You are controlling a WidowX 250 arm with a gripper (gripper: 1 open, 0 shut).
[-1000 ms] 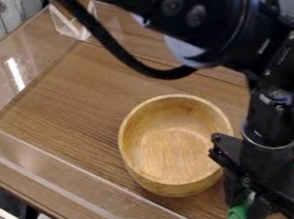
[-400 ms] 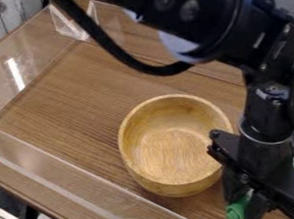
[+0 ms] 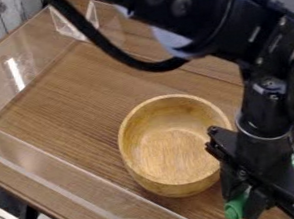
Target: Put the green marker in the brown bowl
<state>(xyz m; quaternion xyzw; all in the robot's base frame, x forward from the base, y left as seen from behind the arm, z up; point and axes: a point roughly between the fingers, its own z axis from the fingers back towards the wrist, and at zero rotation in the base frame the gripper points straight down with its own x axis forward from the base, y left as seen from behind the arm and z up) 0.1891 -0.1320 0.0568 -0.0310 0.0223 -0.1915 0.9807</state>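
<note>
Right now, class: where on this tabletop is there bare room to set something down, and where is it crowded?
Bare wood lies left of and behind the brown bowl, out to the clear wall in front and at the left. The bowl itself is empty. It is crowded at lower right: the gripper stands beside the bowl's rim, shut on the green marker.

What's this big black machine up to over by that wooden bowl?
A black robot arm has lowered its tool beside the brown bowl, at the table's near right corner. The tool is shut on the green marker; only the marker's green end shows. The bowl is empty, so the marker is not in it yet.
</note>
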